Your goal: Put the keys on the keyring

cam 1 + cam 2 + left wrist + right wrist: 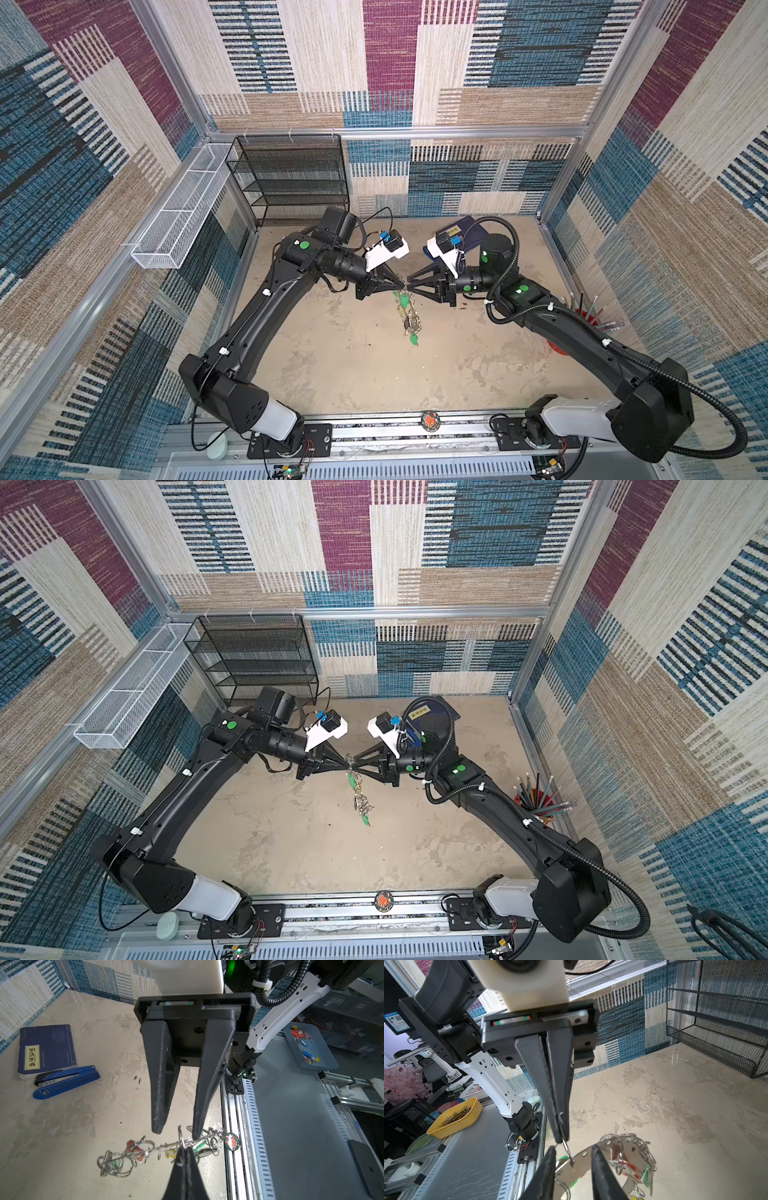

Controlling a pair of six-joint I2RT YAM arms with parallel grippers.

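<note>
Closest, the right pincer (573, 1147) stands released, jaws straddling the rim of the keyring (610, 1145) and gripping nothing (I see no key in them). Just beyond its tips the left pincer (562, 1137) is clenched on one split ring (566, 1150), the keyring dangling beneath it over the desk (654, 1105). Threading seems in hand, and the next move needs a key brought to that ring.

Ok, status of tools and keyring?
Left tool shut on a split ring, keyring hanging from it. Right tool open around that ring. Nothing else between.
</note>
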